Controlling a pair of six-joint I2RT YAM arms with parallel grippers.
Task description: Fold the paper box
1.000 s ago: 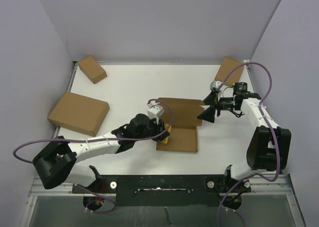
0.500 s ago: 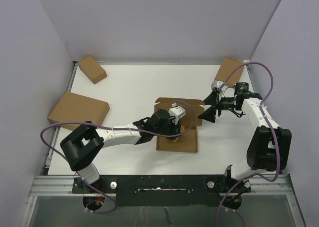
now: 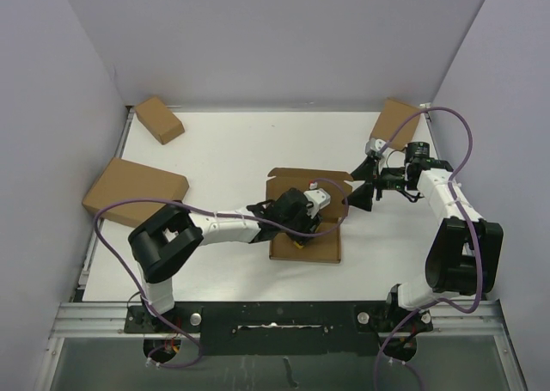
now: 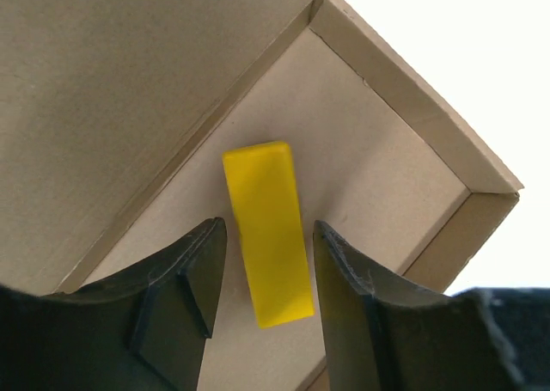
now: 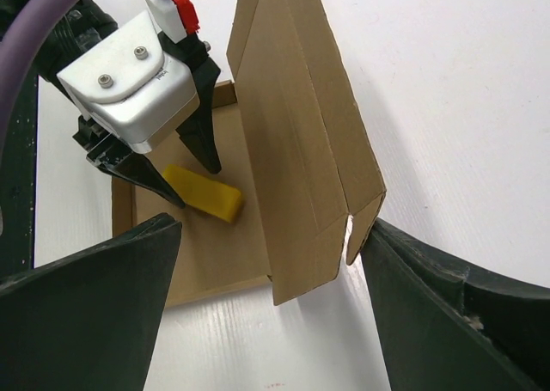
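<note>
The paper box (image 3: 320, 250) lies in the middle of the table as a shallow brown tray, its lid panel (image 3: 302, 179) raised at the far side. A small yellow block (image 4: 266, 232) lies flat on the tray floor (image 4: 369, 159). My left gripper (image 4: 268, 228) hangs over the block, open, with a gap on each side of it. My right gripper (image 5: 275, 222) is at the box's right end, open wide around the lower corner of the upright lid (image 5: 292, 107). The lid's small side flap (image 5: 365, 219) stands close to the right finger.
Closed cardboard boxes sit at the left (image 3: 135, 193), the back left (image 3: 159, 119) and the back right (image 3: 394, 120). Grey walls close off the table on three sides. Both arms' purple cables loop over the near part of the table.
My left arm has swung right, carrying the yellow block into the tray, and its jaws have parted from it. The right arm has hardly moved.
</note>
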